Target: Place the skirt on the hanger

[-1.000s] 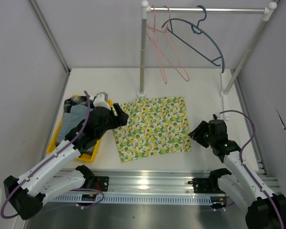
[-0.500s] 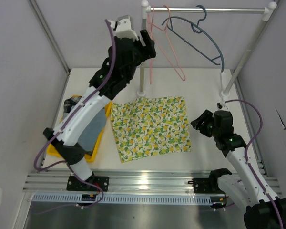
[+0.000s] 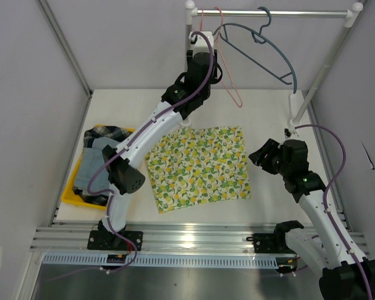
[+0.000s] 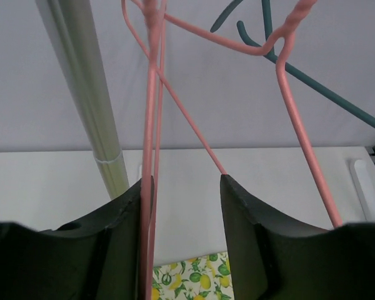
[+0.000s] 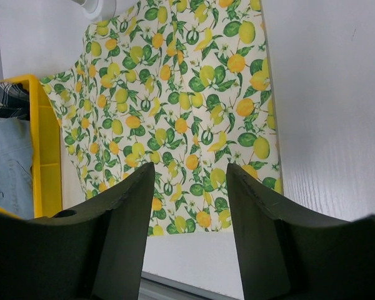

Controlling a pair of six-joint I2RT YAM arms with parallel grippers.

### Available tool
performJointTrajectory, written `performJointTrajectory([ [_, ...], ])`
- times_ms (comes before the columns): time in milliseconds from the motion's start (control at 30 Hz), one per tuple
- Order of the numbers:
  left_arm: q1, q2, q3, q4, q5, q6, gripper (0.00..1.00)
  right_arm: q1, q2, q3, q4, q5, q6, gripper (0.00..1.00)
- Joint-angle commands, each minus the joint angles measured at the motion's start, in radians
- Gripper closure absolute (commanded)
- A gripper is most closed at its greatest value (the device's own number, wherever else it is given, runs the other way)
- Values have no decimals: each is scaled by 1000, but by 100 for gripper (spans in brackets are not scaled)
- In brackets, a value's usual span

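The lemon-print skirt (image 3: 197, 165) lies flat on the white table; it also shows in the right wrist view (image 5: 175, 112) and at the bottom of the left wrist view (image 4: 194, 282). Two pink wire hangers hang on the rack rail. My left gripper (image 3: 207, 62) is raised to them and open (image 4: 186, 187). The wires of one pink hanger (image 4: 151, 156) run between its jaws, against the left finger. The other pink hanger (image 4: 300, 125) hangs to the right (image 3: 230, 81). My right gripper (image 3: 262, 156) is open and empty (image 5: 190, 181), low over the skirt's right edge.
A blue-grey hanger (image 3: 269, 53) hangs on the rail (image 3: 281, 12) to the right of the pink ones. The rack's left pole (image 3: 187, 81) stands just left of my left gripper. A yellow bin (image 3: 69, 190) at the left holds a plaid shirt (image 3: 103, 132) and a denim shirt (image 3: 90, 169).
My left arm has swung from over the yellow bin up to the rack, its open jaws now around a pink hanger's wires. My right gripper has shifted slightly and stayed open.
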Motion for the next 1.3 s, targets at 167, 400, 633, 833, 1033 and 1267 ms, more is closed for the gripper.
performJointTrajectory([
  [167,2,-70,5,79,-21,91,64,-8,-6,11,29,-22,-22,46],
  [400,18,-76,0,79,-1,111,93,-10,-7,7,32,-25,-23,47],
  [633,28,-111,0,99,33,142,100,-10,-7,11,32,-28,-26,48],
  [833,50,-154,14,110,56,162,100,-10,-1,14,49,-35,-25,48],
  [1033,80,-162,-35,70,67,148,100,-8,10,95,162,-77,-98,39],
  [1267,120,-146,-44,28,91,59,100,0,53,223,230,-118,-155,37],
])
